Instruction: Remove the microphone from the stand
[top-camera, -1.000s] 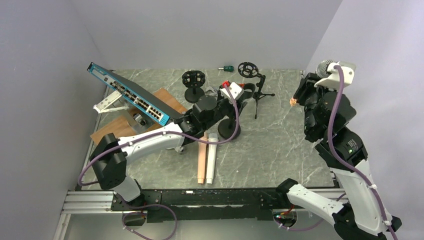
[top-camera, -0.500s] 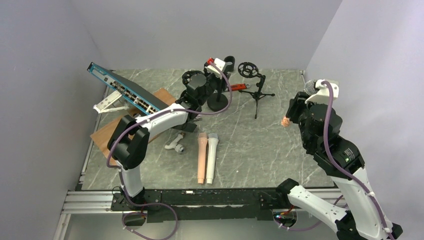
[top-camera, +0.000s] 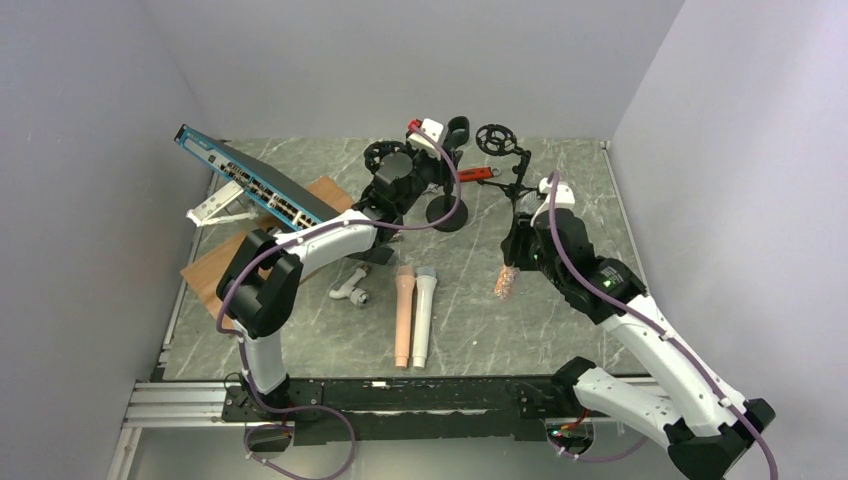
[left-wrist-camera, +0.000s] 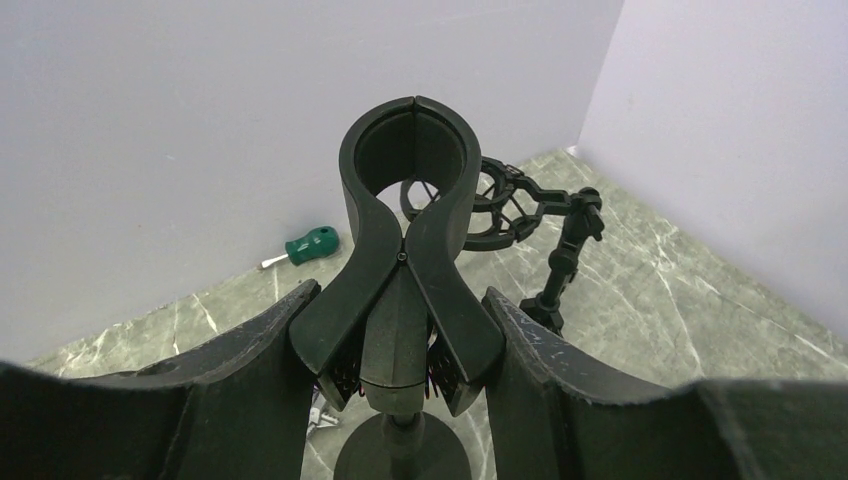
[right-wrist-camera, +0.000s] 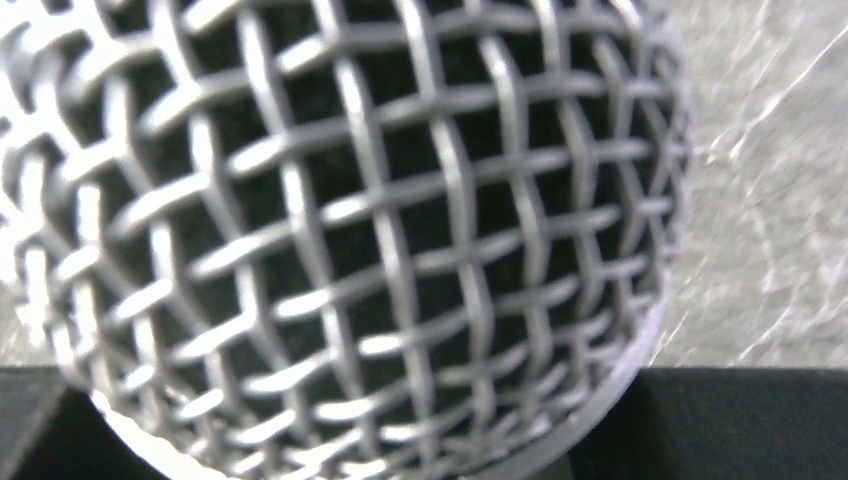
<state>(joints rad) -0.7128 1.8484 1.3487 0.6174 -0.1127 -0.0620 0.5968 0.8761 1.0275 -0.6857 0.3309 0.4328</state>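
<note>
We see the left hand (left-wrist-camera: 400, 300) stretched to the back of the desk (top-camera: 560, 330). Its 2 fingers are closed partway on the stand (top-camera: 447, 212), pressing the 2 lower wings of the black clip (left-wrist-camera: 365, 240) at the top of the stem. The clip's ring is shut and holds nothing. We cannot tell whether the stand's round base rests on the desk or hangs just above it.

The microphone (top-camera: 507, 283) is out of the stand and well apart from the clip, to its right. The right hand (top-camera: 518, 252) has it, with the fingers closed partway around the body. The pinkish, glittery handle end points down at the desk, but we cannot tell whether it touches. The silver mesh head fills the right wrist view, with the dark fingers showing only at the 2 bottom corners.

Near the front, a pink microphone (top-camera: 403, 315) and a white microphone (top-camera: 424, 315) lie side by side, touching, to the left of the held one. A small grey fitting (top-camera: 350, 292) lies just left of them. A tripod stand (top-camera: 515, 185) with a ring mount stands at the back, just behind the right hand. A green screwdriver (left-wrist-camera: 308, 245) lies against the back wall. On the left, a blue network switch (top-camera: 255, 185) sits tilted above a wooden board (top-camera: 210, 265).
</note>
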